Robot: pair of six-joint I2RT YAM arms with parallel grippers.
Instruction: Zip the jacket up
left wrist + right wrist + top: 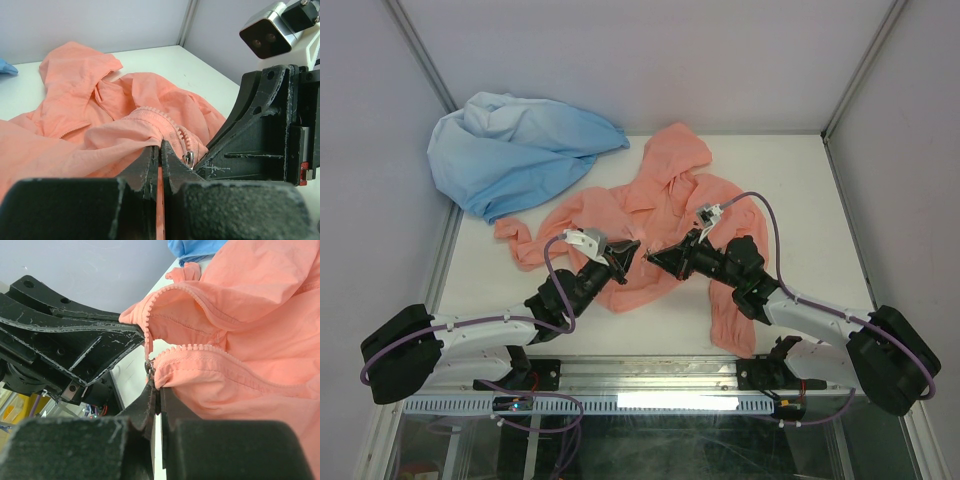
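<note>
White bench (790,200), pale walls (650,60) on three sides, metal frame posts (860,70) at the far corners. Salmon-pink jacket (660,215) lies mid-bench, front up, with its hood (675,150) reaching the far edge. One sleeve (520,245) trails left and ends near the left edge. The other sleeve (725,320) runs down to the near edge, partly under the right arm (800,310). Light blue garment (515,150) is heaped in the far left corner, bulging against the left wall and just beside the jacket's shoulder. Bare bench shows from the jacket out to the right edge. A narrower strip shows between the left-trailing sleeve and the near rail (650,375).

Left arm (470,335) and right arm both reach in from the near edge. Their tips meet over the jacket's lower front, nearly touching each other, so there is little room between them.

Left jaws are closed, pinching a fold of jacket fabric. In the left wrist view a thin pink strip shows between the fingers (140,170).

Right jaws are closed on the jacket's zip edge low down, just beside the metal zip slider (149,367). Cannot tell whether they hold the slider's pull itself or only the fabric next to it.

Slider sits low on the zip. Above it the two rows of zip teeth (200,347) part and the front gapes open.
</note>
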